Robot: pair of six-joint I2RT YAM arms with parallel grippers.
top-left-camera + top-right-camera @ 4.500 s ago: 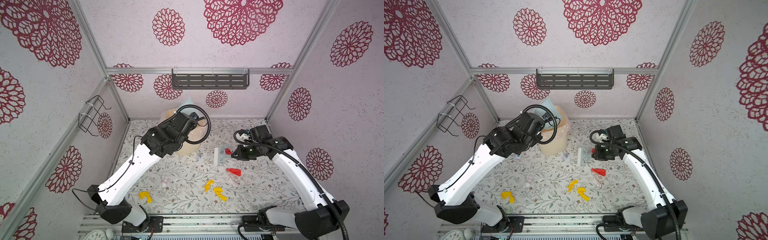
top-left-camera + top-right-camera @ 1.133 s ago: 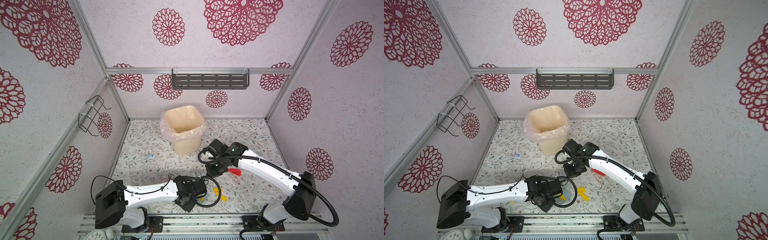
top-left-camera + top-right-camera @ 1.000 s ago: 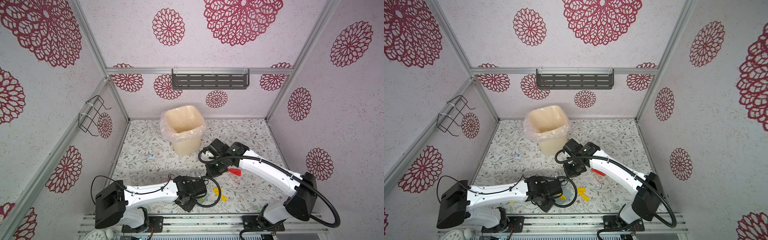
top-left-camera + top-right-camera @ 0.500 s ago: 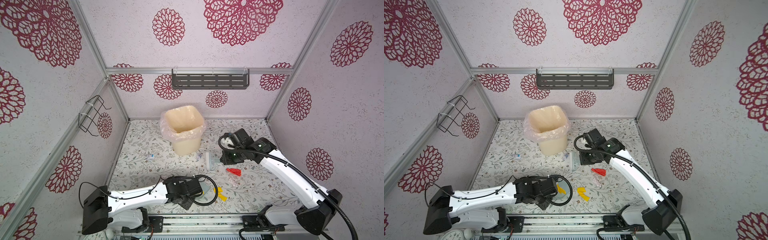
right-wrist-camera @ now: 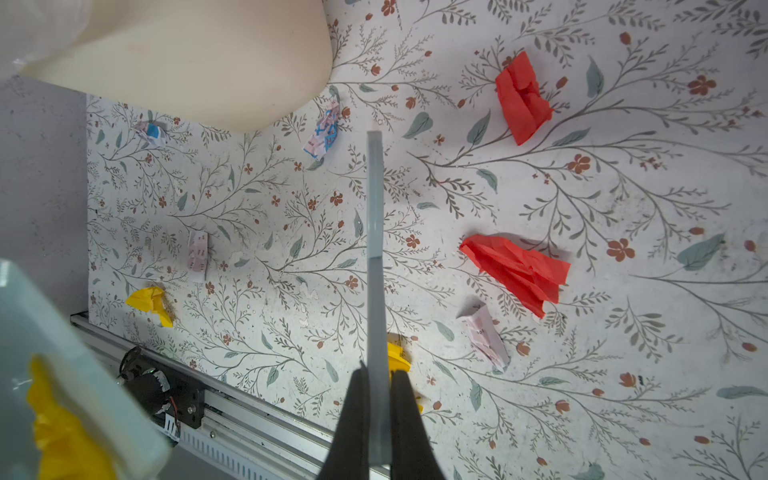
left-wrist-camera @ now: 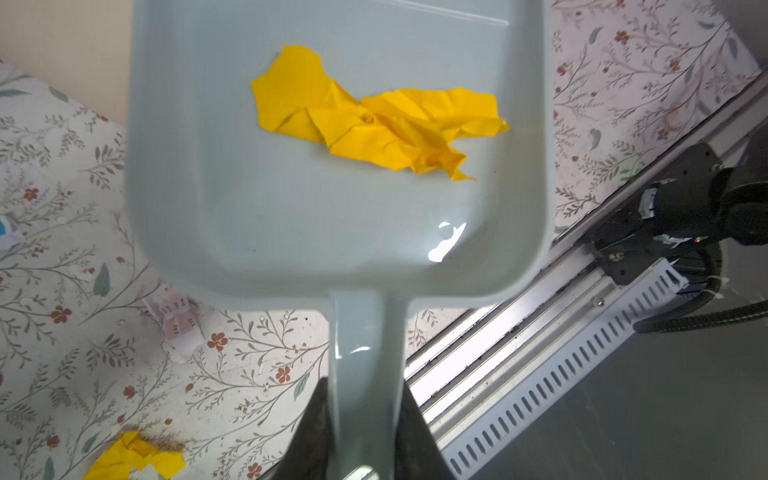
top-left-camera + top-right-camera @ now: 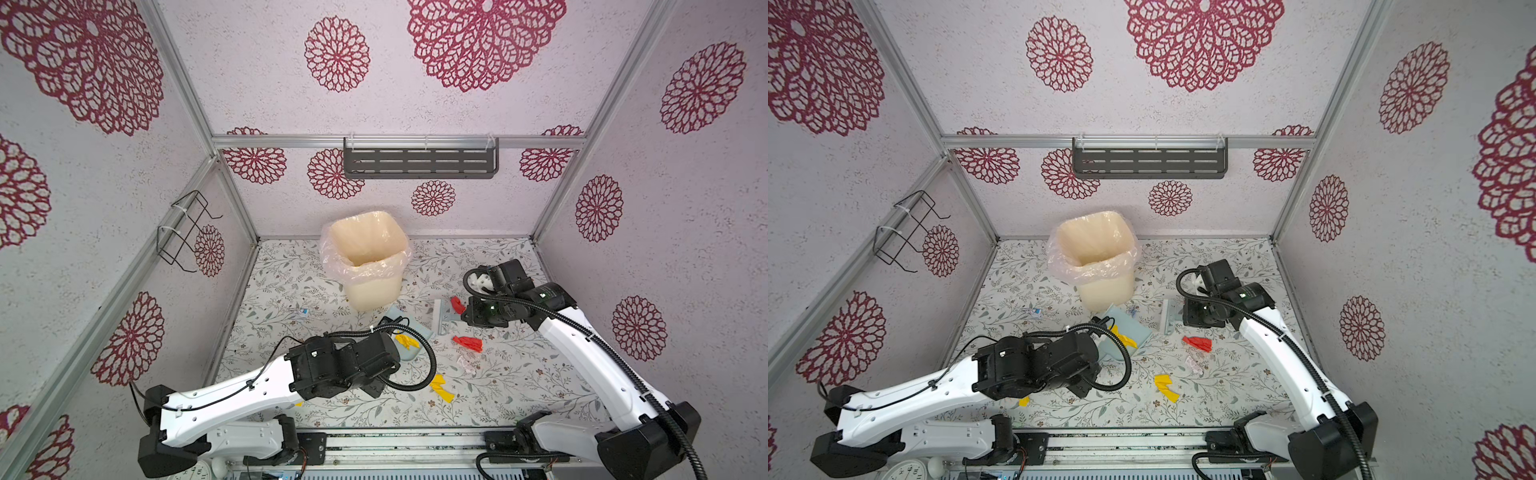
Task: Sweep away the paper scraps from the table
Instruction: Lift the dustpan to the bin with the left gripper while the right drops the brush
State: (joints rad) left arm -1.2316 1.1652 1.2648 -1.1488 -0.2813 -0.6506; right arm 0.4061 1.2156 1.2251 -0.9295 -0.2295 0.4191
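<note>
We see wrinkled paper scraps (image 5: 515, 270) (red, yellow, pale pink) strewn over the desk (image 5: 623, 187). Above it, our left gripper (image 6: 365, 399) clamps the dustpan (image 6: 332, 208) handle — the right gripper (image 5: 378, 382) pinches the brush (image 5: 375, 208).

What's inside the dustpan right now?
A crumpled yellow paper scrap, maybe two pieces touching, lies on the dustpan floor; nothing else shows there. The frame cuts off the pan's front lip in the left wrist view; in both top views the left arm covers its rear.

text: none legible | pale scraps (image 5: 197, 255): print too blurred to read
</note>
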